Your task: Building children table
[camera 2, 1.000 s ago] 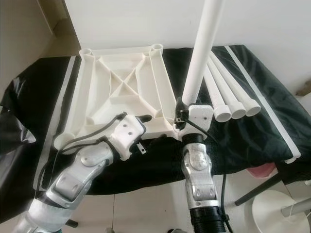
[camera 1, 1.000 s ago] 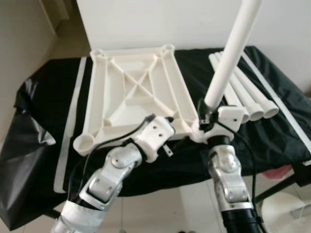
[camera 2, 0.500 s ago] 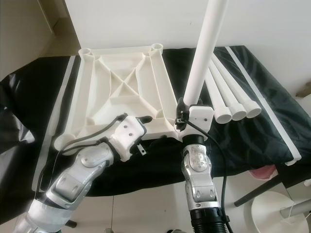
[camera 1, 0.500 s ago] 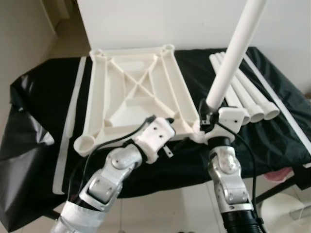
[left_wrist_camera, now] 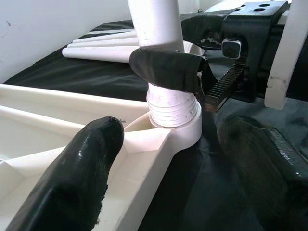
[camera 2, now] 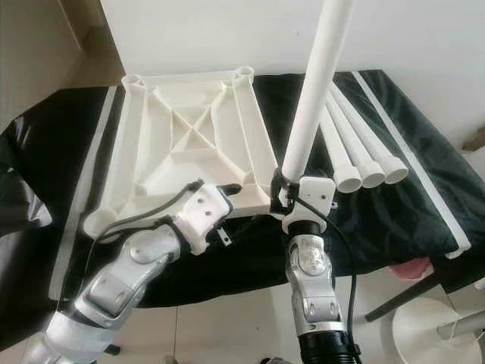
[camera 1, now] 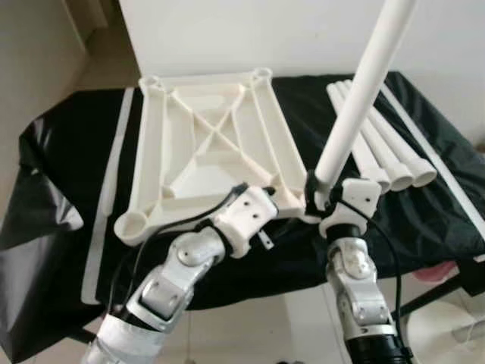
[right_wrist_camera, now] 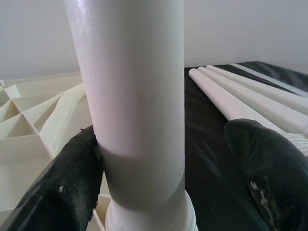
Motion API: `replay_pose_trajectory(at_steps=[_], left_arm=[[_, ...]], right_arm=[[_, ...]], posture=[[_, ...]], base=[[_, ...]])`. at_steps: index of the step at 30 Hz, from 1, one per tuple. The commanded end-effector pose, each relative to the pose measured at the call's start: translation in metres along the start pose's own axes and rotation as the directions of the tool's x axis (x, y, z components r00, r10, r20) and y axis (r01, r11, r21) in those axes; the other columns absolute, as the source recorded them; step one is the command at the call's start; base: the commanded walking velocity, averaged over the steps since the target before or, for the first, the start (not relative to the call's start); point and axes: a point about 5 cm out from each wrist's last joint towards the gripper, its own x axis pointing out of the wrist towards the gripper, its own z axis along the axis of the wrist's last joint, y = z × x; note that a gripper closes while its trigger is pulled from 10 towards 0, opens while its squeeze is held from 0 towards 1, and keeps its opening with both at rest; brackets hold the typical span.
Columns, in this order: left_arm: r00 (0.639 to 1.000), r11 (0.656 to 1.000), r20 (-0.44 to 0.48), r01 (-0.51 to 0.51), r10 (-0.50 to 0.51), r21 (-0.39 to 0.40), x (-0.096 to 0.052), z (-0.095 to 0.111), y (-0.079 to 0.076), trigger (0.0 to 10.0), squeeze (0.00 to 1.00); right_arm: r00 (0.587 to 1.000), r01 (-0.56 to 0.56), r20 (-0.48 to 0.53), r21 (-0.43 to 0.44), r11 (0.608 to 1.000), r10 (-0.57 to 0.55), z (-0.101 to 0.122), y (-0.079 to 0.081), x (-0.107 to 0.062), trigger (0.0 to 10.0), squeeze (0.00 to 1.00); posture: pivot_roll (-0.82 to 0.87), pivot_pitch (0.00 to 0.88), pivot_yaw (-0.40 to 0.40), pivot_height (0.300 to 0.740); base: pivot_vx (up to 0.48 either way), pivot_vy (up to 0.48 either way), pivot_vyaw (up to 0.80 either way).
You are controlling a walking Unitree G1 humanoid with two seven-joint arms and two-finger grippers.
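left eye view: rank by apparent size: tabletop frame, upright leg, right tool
1. tabletop frame
2. upright leg, though it rises toward the camera, so nearness inflates it
3. right tool, clearly smallest

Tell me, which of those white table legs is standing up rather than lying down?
The leg beside the right gripper, seated upright in the near right corner socket of the tabletop. The three other legs lie flat, side by side on the black cloth.

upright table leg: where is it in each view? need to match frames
Left eye: upright table leg, right of centre, rising from the tabletop's near right corner.
Right eye: centre-right, same corner.
Left wrist: top centre, threaded end in the corner socket.
Right wrist: centre.
Shared landmark: three spare legs lying on the black cloth.
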Motion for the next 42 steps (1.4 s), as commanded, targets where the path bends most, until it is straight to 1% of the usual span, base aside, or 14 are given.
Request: replay_pose_trajectory(at_steps=[1,9,15,16,17,24,25,28,29,33,34,35,36,42], left_arm=[[0.997,0.997,-0.019,0.076,-0.076,0.014,0.002,-0.003,-0.006,10.0,0.0],[0.995,0.995,-0.028,0.094,-0.093,0.017,0.002,-0.004,-0.01,10.0,0.0],[0.995,0.995,-0.03,0.094,-0.094,0.016,0.003,-0.005,-0.011,10.0,0.0],[0.995,0.995,-0.03,0.094,-0.094,0.016,0.003,-0.005,-0.011,10.0,0.0],[0.995,0.995,-0.03,0.094,-0.093,0.018,0.004,-0.005,-0.011,10.0,0.0],[0.995,0.996,-0.031,0.09,-0.09,0.02,0.004,-0.004,-0.01,10.0,0.0],[0.995,0.995,-0.034,0.095,-0.094,0.026,0.004,-0.004,-0.01,10.0,0.0],[0.994,0.995,-0.037,0.099,-0.098,0.032,0.004,-0.004,-0.01,10.0,0.0],[0.994,0.994,-0.039,0.101,-0.099,0.037,0.004,-0.004,-0.009,10.0,0.0],[0.995,0.995,-0.039,0.098,-0.096,0.035,0.004,-0.004,-0.008,10.0,0.0],[0.995,0.995,-0.043,0.094,-0.092,0.036,0.004,-0.004,-0.007,10.0,0.0],[0.995,0.995,-0.043,0.094,-0.092,0.036,0.004,-0.004,-0.007,10.0,0.0],[0.995,0.995,-0.044,0.091,-0.09,0.036,0.004,-0.004,-0.006,10.0,0.0],[0.996,0.996,-0.046,0.081,-0.079,0.036,0.003,-0.004,-0.004,10.0,0.0]], right_arm=[[0.997,-0.057,-0.041,0.049,0.997,0.059,-0.007,-0.002,0.0,10.0,0.0],[0.965,-0.254,-0.058,0.029,0.967,0.255,-0.008,-0.013,0.01,10.0,0.0],[0.905,-0.42,-0.094,-0.058,0.906,0.414,-0.01,-0.024,0.027,10.0,0.0],[0.905,-0.42,-0.094,-0.058,0.906,0.414,-0.01,-0.024,0.027,10.0,0.0],[0.879,-0.472,-0.117,-0.094,0.876,0.461,-0.01,-0.026,0.034,10.0,0.0],[0.843,-0.534,-0.15,-0.116,0.837,0.517,-0.011,-0.028,0.043,10.0,0.0],[0.82,-0.568,-0.175,-0.13,0.813,0.545,-0.014,-0.029,0.043,10.0,0.0],[0.799,-0.597,-0.197,-0.138,0.791,0.568,-0.017,-0.03,0.044,10.0,0.0],[0.766,-0.638,-0.228,-0.15,0.755,0.601,-0.021,-0.031,0.043,10.0,0.0],[0.753,-0.653,-0.239,-0.149,0.743,0.613,-0.023,-0.033,0.043,10.0,0.0],[0.756,-0.649,-0.242,-0.163,0.743,0.608,-0.024,-0.036,0.045,4.2,0.0],[0.756,-0.649,-0.242,-0.163,0.743,0.608,-0.024,-0.036,0.045,4.2,0.0],[0.76,-0.645,-0.243,-0.172,0.744,0.602,-0.024,-0.038,0.046,0.0,0.0],[0.765,-0.632,-0.271,-0.147,0.761,0.584,-0.032,-0.045,0.042,0.0,0.0]], posture=[[-0.03,0.051,0.018,0.74],[-0.04,0.054,0.015,0.74],[-0.04,0.057,0.01,0.74],[-0.04,0.057,0.01,0.74],[-0.04,0.056,0.008,0.74],[-0.03,0.056,0.004,0.74],[-0.03,0.058,0.005,0.74],[-0.03,0.06,0.003,0.74],[-0.03,0.063,0.004,0.74],[-0.03,0.065,0.004,0.74],[-0.03,0.068,0.004,0.74],[-0.03,0.068,0.004,0.74],[-0.03,0.068,0.004,0.74],[-0.03,0.07,0.003,0.74]], base=[[0.0,0.0,0.0],[0.0,0.0,0.0],[0.0,0.0,0.0],[0.0,0.0,0.0],[0.0,0.0,0.0],[0.0,0.0,0.0],[0.0,0.0,0.0],[0.0,0.0,0.0],[0.0,0.0,0.0],[0.0,0.0,0.0],[0.0,0.0,0.0],[0.0,0.0,0.0],[0.0,0.0,0.0],[0.0,0.0,0.0]])
